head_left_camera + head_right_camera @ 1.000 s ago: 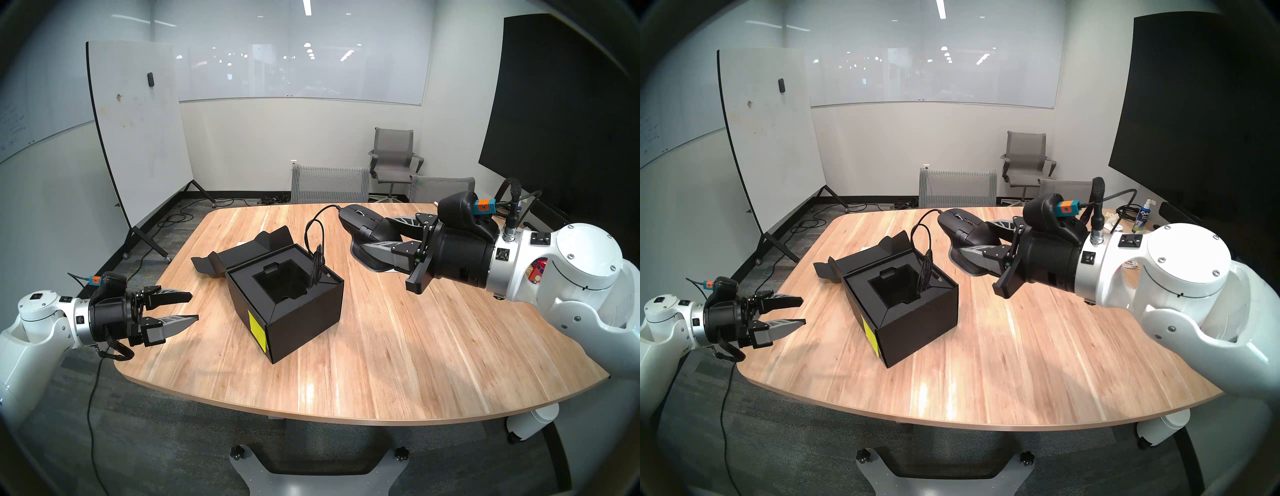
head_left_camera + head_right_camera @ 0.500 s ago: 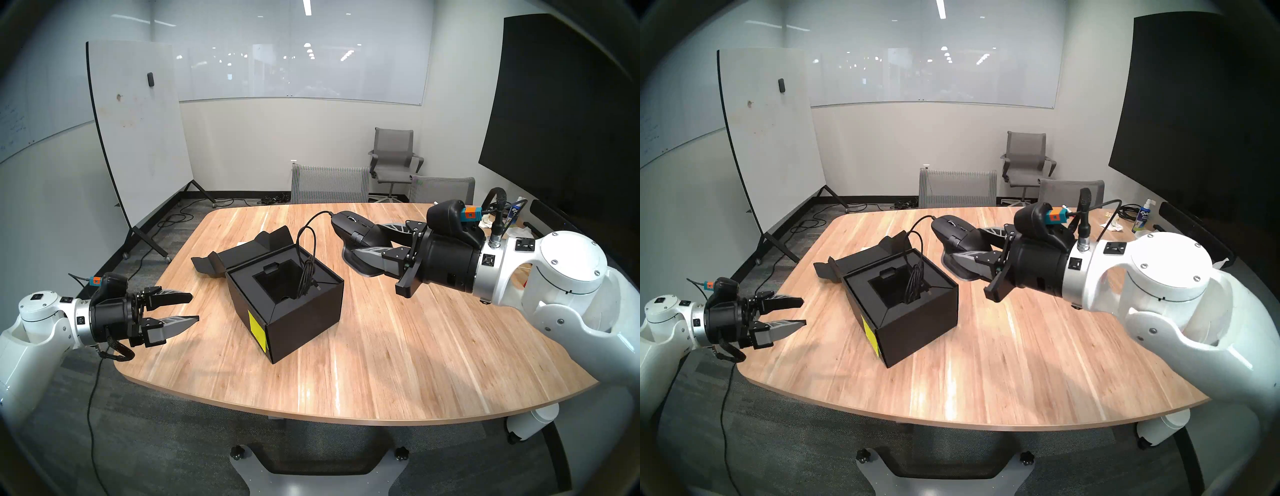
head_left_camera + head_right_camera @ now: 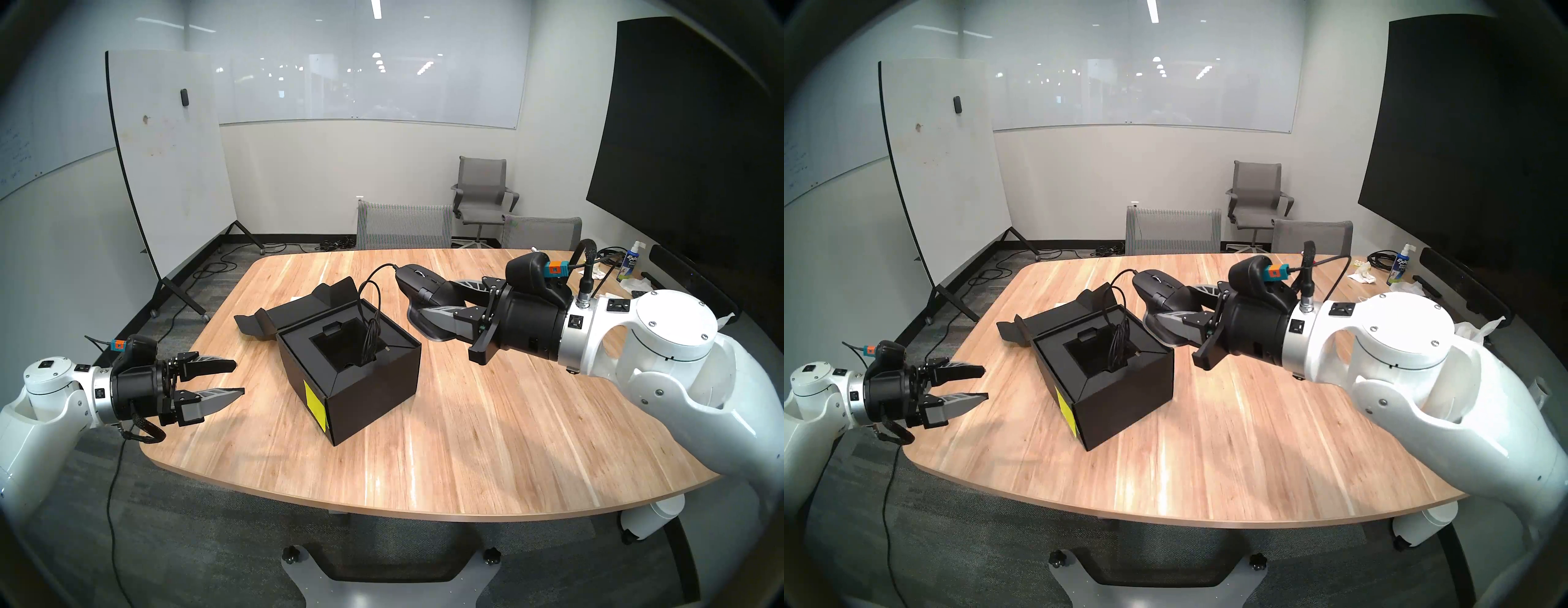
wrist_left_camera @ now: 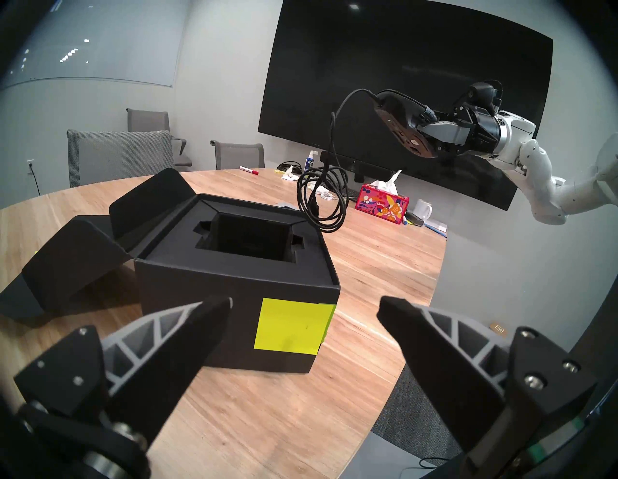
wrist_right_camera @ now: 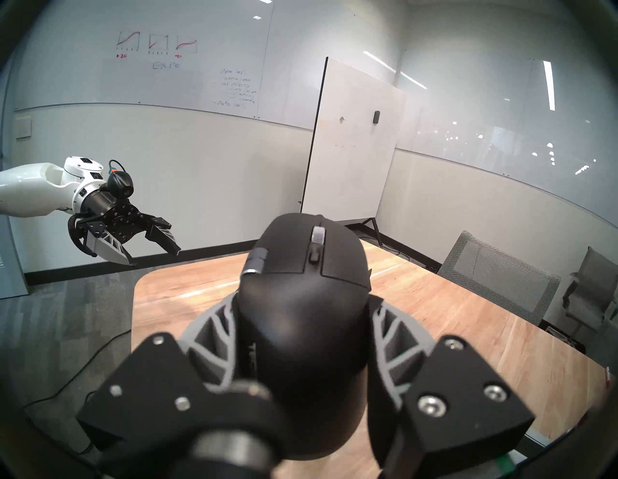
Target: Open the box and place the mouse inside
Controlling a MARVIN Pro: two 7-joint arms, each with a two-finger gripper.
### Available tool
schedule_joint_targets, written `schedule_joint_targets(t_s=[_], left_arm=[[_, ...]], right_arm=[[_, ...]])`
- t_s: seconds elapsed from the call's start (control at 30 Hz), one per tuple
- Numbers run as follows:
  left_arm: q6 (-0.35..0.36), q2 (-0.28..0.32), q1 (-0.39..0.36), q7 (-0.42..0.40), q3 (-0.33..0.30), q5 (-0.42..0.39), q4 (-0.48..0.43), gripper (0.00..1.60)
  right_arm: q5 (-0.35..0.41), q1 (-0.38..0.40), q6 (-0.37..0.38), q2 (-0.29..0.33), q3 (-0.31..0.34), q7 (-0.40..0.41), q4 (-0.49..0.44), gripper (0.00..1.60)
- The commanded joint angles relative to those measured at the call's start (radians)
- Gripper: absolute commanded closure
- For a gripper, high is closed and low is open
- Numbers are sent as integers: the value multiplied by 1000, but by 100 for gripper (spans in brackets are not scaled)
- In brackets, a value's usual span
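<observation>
Right of centre in the head view: the right gripper [image 3: 428,297], two grey ribbed fingers clamped on the black sculpted wired mouse [image 3: 420,281], carried in the air above the light wooden table [image 3: 488,424]; in the right wrist view, the same mouse [image 5: 302,301] filling the centre of the frame, pinched at its two sides, scroll wheel facing the camera.

From the front of the mouse, a thin black cable [image 3: 369,297] going down and left, its coiled part [image 4: 321,200] hanging just above the far right rim of the box; touching the rim or not, cannot tell.

In the centre of the frame: the large black cardboard box [image 3: 352,378] standing on the table, its hinged flap lid [image 3: 297,316] folded back and lying flat behind it, upper left of the box; black insert with square recess [image 4: 249,241] open to view, nothing seen inside; yellow sticky note [image 4: 291,329] on the near side wall.

At the lower left of the frame: the left gripper [image 3: 237,378], fingers spread wide apart and holding nothing, hanging at the left table edge, near the box but not touching.

At the right far edge in the left wrist view: a red floral tissue box [image 4: 381,204] and a white mug [image 4: 422,210].
</observation>
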Motion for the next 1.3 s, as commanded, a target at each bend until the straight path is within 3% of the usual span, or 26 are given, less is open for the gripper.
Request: schedule_joint_targets(t_s=[0.0, 0.63, 0.7, 0.73, 1.07, 1.1, 1.27], left_arm=[[-1, 1, -3, 0, -5, -2, -2, 0], [-2, 1, -9, -1, 1, 1, 1, 0], [-2, 1, -9, -1, 1, 1, 1, 0], [-2, 1, -9, -1, 1, 2, 1, 0], [-2, 1, -12, -2, 2, 3, 2, 0], [-2, 1, -12, -2, 2, 3, 3, 0], [-2, 1, -13, -2, 2, 3, 3, 0]], right_arm=[[-14, 69, 3, -84, -27, 6, 11, 160], [-86, 208, 40, -298, -189, 24, 146, 160], [-88, 215, 40, -292, -195, 26, 149, 160], [-96, 229, 46, -323, -209, 25, 168, 160], [-138, 315, 81, -418, -286, 23, 275, 160], [-151, 339, 95, -465, -303, 19, 310, 160], [-168, 367, 111, -481, -326, 17, 345, 160]])
